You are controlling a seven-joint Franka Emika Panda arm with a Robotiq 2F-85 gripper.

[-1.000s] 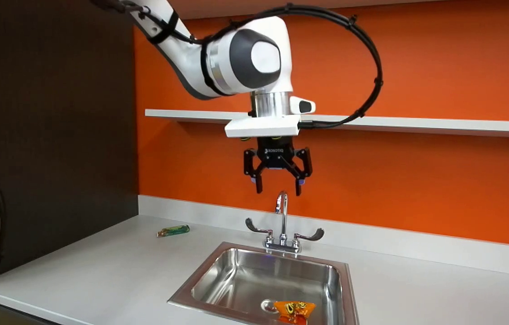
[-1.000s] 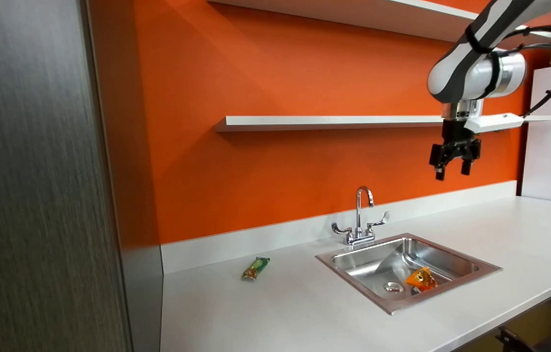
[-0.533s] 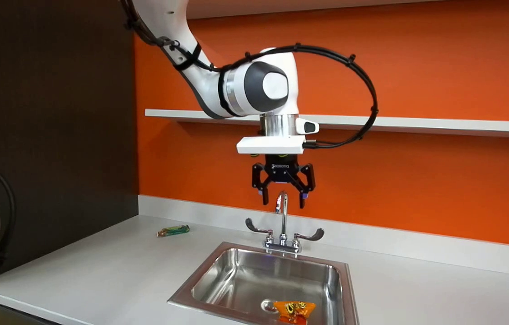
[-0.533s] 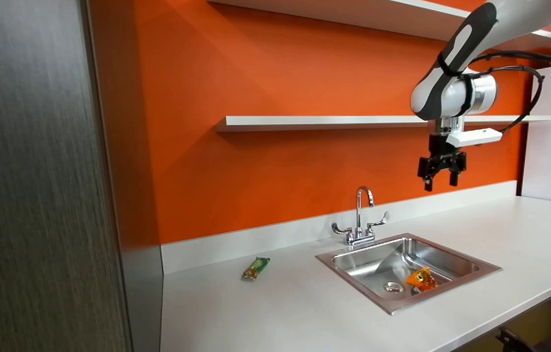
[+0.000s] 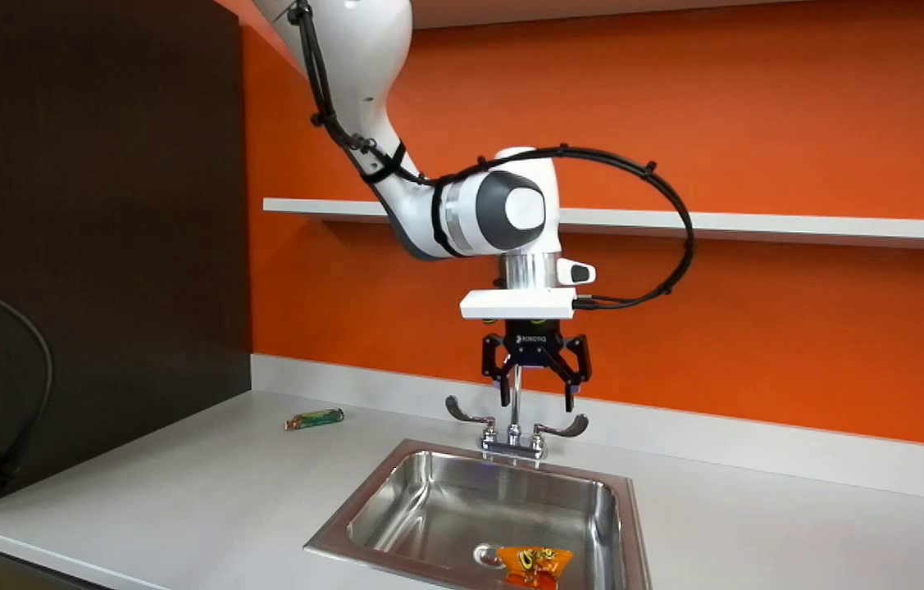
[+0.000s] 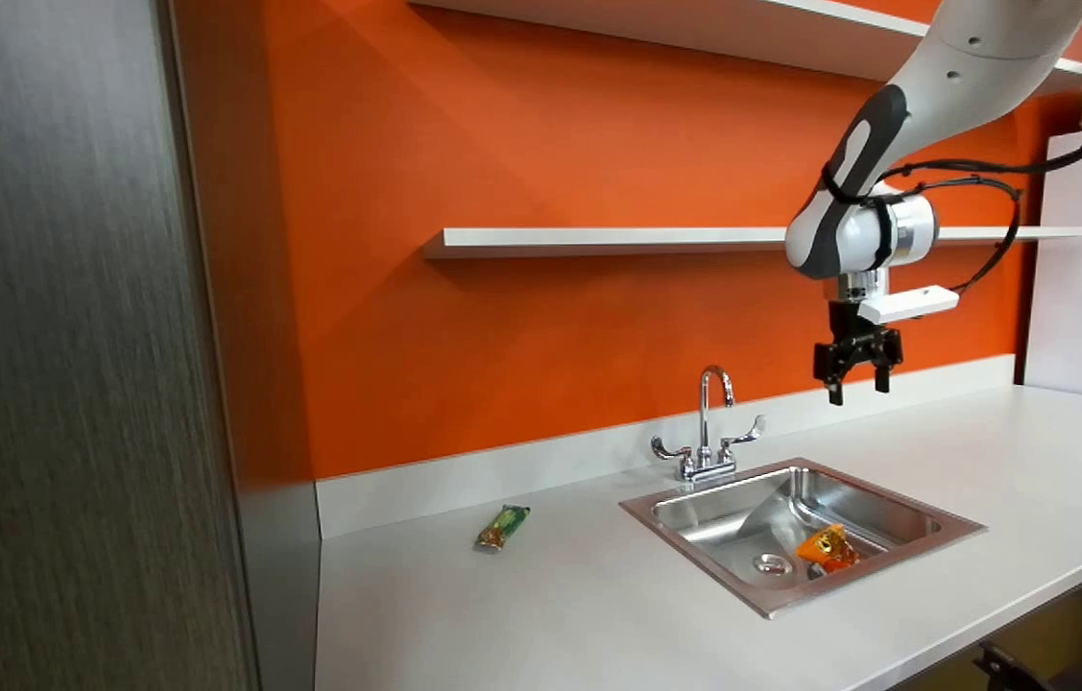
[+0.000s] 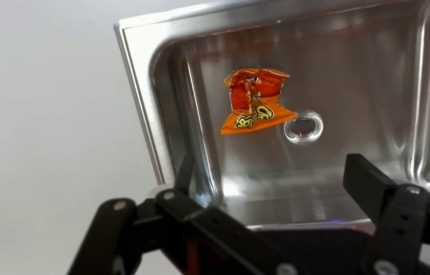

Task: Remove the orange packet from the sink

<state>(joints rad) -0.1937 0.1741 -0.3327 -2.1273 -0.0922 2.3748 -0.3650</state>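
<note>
The orange packet (image 5: 535,565), crinkly with red and yellow marks, lies on the floor of the stainless steel sink (image 5: 462,512), beside the drain. It also shows in an exterior view (image 6: 827,547) and in the wrist view (image 7: 255,101), where its printed edge meets the drain ring. The sink shows there too (image 7: 352,88). My gripper (image 5: 537,403) is open and empty, pointing down, well above the sink and near the faucet's height. It also shows in an exterior view (image 6: 858,393). In the wrist view its fingers (image 7: 271,167) are wide apart, with the packet beyond the fingertips.
The chrome faucet (image 5: 514,434) with two handles stands at the sink's back edge, partly hidden behind my gripper. A small green object (image 5: 314,419) lies on the pale countertop (image 5: 183,492). A white shelf (image 6: 646,240) runs along the orange wall behind the arm.
My gripper has come down steadily toward the sink, shifting right in an exterior view and left in an exterior view. It has stayed open. The packet has not moved.
</note>
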